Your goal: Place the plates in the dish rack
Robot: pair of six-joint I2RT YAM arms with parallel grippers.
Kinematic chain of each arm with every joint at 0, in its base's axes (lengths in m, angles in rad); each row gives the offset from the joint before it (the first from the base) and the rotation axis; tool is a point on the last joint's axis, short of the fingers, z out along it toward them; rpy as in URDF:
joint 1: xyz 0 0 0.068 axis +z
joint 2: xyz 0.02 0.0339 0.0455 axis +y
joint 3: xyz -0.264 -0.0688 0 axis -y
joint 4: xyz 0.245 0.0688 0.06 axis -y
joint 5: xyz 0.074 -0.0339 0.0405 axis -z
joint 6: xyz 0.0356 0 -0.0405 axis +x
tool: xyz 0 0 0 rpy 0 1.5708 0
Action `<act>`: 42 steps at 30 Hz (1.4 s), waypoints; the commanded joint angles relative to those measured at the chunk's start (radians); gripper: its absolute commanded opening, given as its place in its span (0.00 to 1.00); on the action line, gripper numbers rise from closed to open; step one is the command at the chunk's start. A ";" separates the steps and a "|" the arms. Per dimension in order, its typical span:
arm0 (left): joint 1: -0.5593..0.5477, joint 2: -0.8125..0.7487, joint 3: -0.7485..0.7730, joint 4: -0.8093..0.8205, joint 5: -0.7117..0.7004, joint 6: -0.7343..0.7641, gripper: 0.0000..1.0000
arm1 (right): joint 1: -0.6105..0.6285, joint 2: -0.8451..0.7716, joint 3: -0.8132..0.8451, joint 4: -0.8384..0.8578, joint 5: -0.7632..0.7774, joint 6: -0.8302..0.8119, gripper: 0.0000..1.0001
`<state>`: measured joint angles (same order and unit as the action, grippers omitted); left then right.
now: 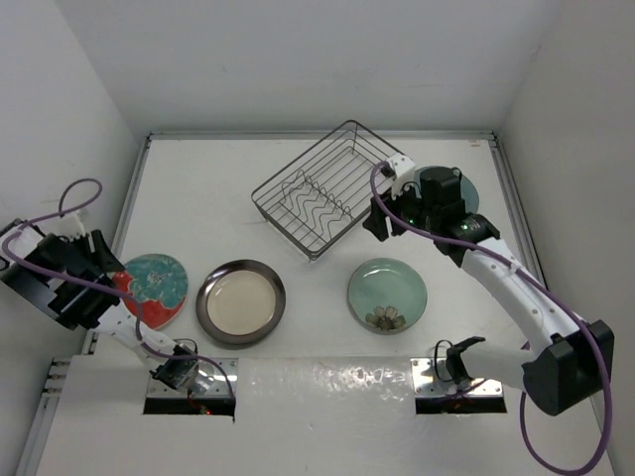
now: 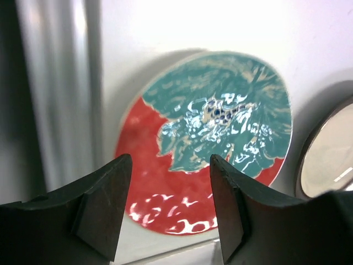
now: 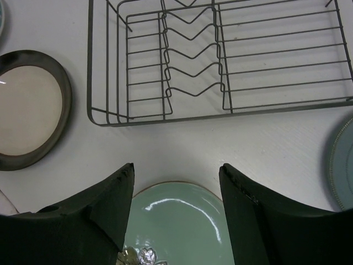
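The dish rack [image 1: 322,188] stands empty, angled at the back centre; it also shows in the right wrist view [image 3: 220,61]. The red and teal plate [image 1: 154,288] lies flat at the left. The cream plate with the brown rim [image 1: 240,302] lies beside it. The pale green plate [image 1: 387,295] lies right of centre. The grey-teal plate [image 1: 470,194] is mostly hidden under my right arm. My left gripper [image 1: 107,266] is open above the red plate's [image 2: 215,138] left edge. My right gripper [image 1: 379,220] is open and empty between the rack and the green plate [image 3: 176,226].
White walls close the table in on three sides, with a raised rail [image 1: 129,198] along the left. A reflective strip [image 1: 327,382] runs along the front by the arm bases. The cream plate [image 3: 27,110] and the grey-teal plate's edge [image 3: 345,165] flank my right gripper's view.
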<state>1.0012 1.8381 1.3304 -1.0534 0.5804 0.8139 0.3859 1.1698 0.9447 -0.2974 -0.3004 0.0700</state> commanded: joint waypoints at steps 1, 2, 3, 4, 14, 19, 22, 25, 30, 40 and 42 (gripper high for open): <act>0.007 -0.085 0.101 -0.080 0.107 0.123 0.56 | 0.028 0.039 0.084 0.014 0.020 -0.025 0.62; 0.005 -0.092 0.104 -0.068 0.079 0.116 0.56 | 0.031 0.048 0.092 0.004 0.020 -0.029 0.62; 0.007 -0.092 0.090 -0.003 0.049 0.056 0.56 | 0.033 0.056 0.107 0.001 0.021 -0.033 0.62; 0.010 -0.085 0.082 0.025 0.018 0.033 0.56 | 0.037 0.063 0.114 -0.003 0.021 -0.036 0.62; 0.024 0.024 -0.030 0.173 -0.168 0.011 0.59 | 0.048 0.067 0.112 -0.020 0.035 -0.061 0.63; 0.025 0.073 -0.052 0.184 -0.182 0.010 0.59 | 0.064 0.073 0.115 -0.014 0.046 -0.062 0.63; 0.025 0.085 -0.068 0.170 -0.153 0.030 0.44 | 0.068 0.071 0.118 -0.020 0.053 -0.062 0.63; 0.024 0.096 -0.072 0.107 -0.113 0.048 0.30 | 0.071 0.073 0.120 -0.028 0.064 -0.062 0.64; 0.019 0.119 -0.100 0.122 -0.139 0.047 0.04 | 0.073 0.077 0.126 -0.025 0.069 -0.062 0.64; -0.004 0.043 0.035 -0.011 0.055 0.079 0.00 | 0.073 0.094 0.140 -0.028 0.067 -0.079 0.65; -0.029 0.018 0.052 -0.034 0.082 0.082 0.00 | 0.074 0.099 0.141 -0.031 0.064 -0.076 0.65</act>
<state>1.0046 1.9266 1.3087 -1.0805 0.5678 0.8604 0.4500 1.2556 1.0409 -0.3447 -0.2356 -0.0006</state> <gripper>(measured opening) 0.094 0.647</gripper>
